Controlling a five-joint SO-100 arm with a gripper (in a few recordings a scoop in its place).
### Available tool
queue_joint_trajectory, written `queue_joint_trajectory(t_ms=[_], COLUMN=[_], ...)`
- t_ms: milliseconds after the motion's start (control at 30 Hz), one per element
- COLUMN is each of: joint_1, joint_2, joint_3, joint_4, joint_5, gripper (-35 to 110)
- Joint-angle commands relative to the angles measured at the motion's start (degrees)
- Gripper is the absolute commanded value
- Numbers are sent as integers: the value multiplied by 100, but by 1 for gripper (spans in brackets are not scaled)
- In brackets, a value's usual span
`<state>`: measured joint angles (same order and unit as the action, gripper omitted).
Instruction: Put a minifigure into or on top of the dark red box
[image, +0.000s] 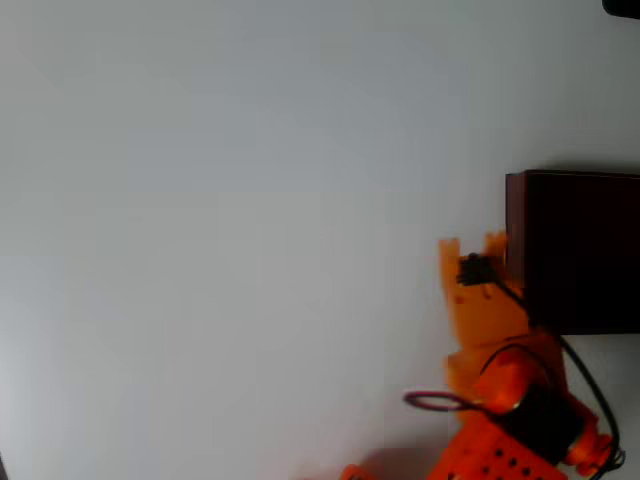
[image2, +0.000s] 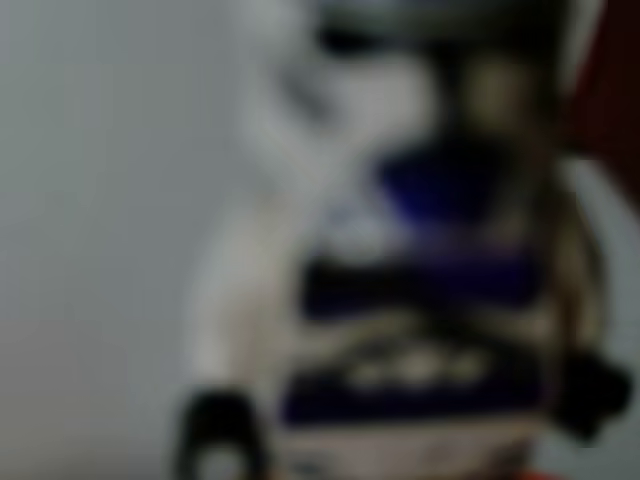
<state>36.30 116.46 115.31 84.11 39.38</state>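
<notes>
Minifigure (image2: 420, 300): white with blue markings, blurred, close before your wrist camera. It looks held in your hand (image: 470, 250), just left of the dark red box (image: 580, 250). Light, rigid, slippery; grip the torso.

We are seeing a pale grey-white table (image: 220, 230) spreading across the overhead view. A small dark shape (image: 622, 7) is sitting at its top right corner, too cropped for us to identify

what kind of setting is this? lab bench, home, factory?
Probably a hobby or lab tabletop, though little shows. A bare pale table, an orange printed arm with loose wiring, and a dark red box at the edge. The wrist view is a blurred close-up of a white-and-blue minifigure.
</notes>
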Motion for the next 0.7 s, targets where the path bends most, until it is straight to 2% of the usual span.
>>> queue_joint_trajectory(t_ms=[0, 300, 367, 467, 667], joint_1=[352, 615, 624, 624, 536], joint_2=[-791, -3480, -3753, -3823, -2900], joint_3=[-1160, -3085, -3366, -3437, -2725], joint_4=[62, -360, -308, -334, -422], joint_5=[-220, -624, -659, -791, -1002], gripper=[0, 1, 8, 20, 22])
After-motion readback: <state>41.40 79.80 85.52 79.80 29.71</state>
